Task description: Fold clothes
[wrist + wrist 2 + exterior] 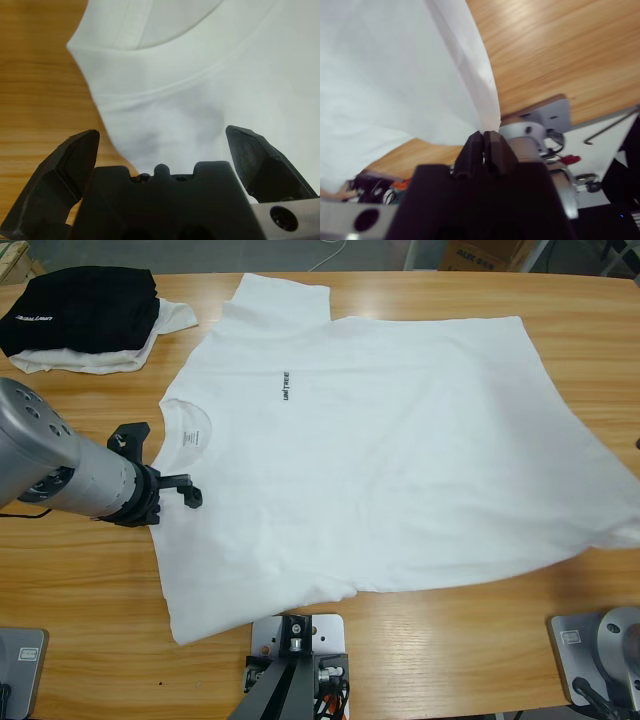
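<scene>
Wooden tabletop (90,580) runs the full width of the high view, and the large white T-shirt (400,470) lies spread flat across its middle and right, chest side up, with the collar (188,430) and neck label toward the left and the hem toward the right. A small dark "UNITREE" print (286,386) sits on the chest, right of the collar. One short sleeve points to the far edge of the tabletop and the other to the near edge. At the far left corner a folded black garment (85,305) with white lettering rests on top of a smaller white garment (150,335), both well apart from the T-shirt's collar. The left arm comes in from the left edge, and the left gripper (170,465) sits at the shirt's shoulder edge just near of the collar. In the left wrist view its black jaws stand wide apart with white cloth and a shoulder seam lying between them; nothing is clamped, and whether the tips touch the cloth is hard to judge. The right gripper (485,147) appears only in the right wrist view, where its jaws are pressed together on a thin edge of the white T-shirt, which slopes down from them to the tabletop; it seems to be lifted slightly off the tabletop.
</scene>
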{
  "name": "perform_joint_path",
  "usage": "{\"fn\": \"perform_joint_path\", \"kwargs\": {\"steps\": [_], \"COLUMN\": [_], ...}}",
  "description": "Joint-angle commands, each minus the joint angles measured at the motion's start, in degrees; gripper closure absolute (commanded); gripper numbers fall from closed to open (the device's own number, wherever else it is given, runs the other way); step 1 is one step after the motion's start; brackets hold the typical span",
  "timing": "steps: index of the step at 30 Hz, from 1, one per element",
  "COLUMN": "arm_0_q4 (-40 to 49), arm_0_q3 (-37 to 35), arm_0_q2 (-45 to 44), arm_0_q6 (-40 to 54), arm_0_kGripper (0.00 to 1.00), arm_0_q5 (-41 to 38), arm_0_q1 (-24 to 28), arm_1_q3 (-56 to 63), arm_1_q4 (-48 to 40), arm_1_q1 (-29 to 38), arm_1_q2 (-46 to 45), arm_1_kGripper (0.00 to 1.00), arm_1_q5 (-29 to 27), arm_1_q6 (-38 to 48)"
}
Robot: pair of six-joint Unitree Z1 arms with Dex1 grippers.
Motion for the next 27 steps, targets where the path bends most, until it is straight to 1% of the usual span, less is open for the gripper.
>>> {"fn": "perform_joint_path", "kwargs": {"steps": [1,4,5,6,8,9,10,12,14,15,16,17,18,19,21,23,25,27], "arm_0_q4": [-0.7,-0.7,-0.7,-0.7,-0.7,-0.7,-0.7,-0.5,-0.5,-0.6,-1.1,-1.5,-1.6,-1.8,-4.7,-7.1,-8.0,-9.4], "arm_0_q3": [1.6,1.9,1.9,1.9,1.9,1.9,1.8,2.0,3.3,4.2,5.0,5.8,6.5,7.7,11.5,14.1,13.4,9.9], "arm_0_q2": [2.0,2.1,2.1,2.1,2.0,2.0,2.0,0.9,-1.9,-3.4,-5.0,-6.5,-7.8,-9.1,-11.8,-14.0,-14.4,-13.1], "arm_0_q6": [-0.4,-0.3,-0.3,-0.3,-0.2,-0.2,-0.2,0.4,3.4,5.0,6.1,6.7,6.6,6.1,3.7,2.0,2.1,5.8], "arm_0_kGripper": [0.0,0.0,0.0,0.0,0.0,0.0,0.0,0.0,0.0,0.0,0.0,0.0,0.0,0.0,0.006,0.009,0.009,0.037], "arm_0_q5": [-0.7,-0.8,-0.9,-1.0,-1.0,-1.0,-1.1,-1.5,-1.4,-1.3,-1.3,-1.3,-1.3,-1.3,-1.3,-1.1,-0.5,-0.6], "arm_0_q1": [-0.5,-0.5,-0.5,-0.5,-0.5,-0.5,-0.5,-0.6,-1.0,-1.5,-2.4,-3.5,-4.3,-5.0,-5.8,-5.8,-5.8,-5.8], "arm_1_q3": [-3.7,-5.2,-5.8,-6.6,-8.7,-9.6,-10.2,-10.7,-10.5,-10.0,-7.8,-5.4,-3.6,-2.5,-0.3,2.0,3.3,3.2], "arm_1_q4": [7.3,9.9,10.4,11.1,11.1,10.8,10.1,7.5,3.1,0.0,-3.2,-5.9,-7.1,-7.2,-7.4,-9.0,-10.6,-12.0], "arm_1_q1": [-0.4,-0.2,-0.2,-0.2,1.0,2.2,3.6,6.9,10.5,10.9,11.1,11.6,13.3,16.5,24.4,29.4,31.5,32.7], "arm_1_q2": [6.4,4.1,3.2,2.6,1.9,1.7,1.3,-1.4,-8.5,-13.1,-17.4,-20.7,-22.4,-23.0,-23.2,-23.6,-23.8,-22.9], "arm_1_kGripper": [0.173,0.14,0.094,0.065,0.069,0.069,0.068,0.007,0.0,0.0,0.0,0.0,0.0,0.0,0.0,0.0,0.0,0.0], "arm_1_q5": [-10.9,-18.4,-20.2,-21.5,-21.3,-19.3,-16.0,-7.4,2.2,7.7,12.0,15.1,16.1,15.0,10.3,8.6,8.7,8.2], "arm_1_q6": [6.0,9.7,10.5,11.1,10.0,8.6,6.6,0.9,-3.0,-3.7,-3.7,-3.5,-2.9,-2.2,0.6,2.8,4.1,4.7]}}
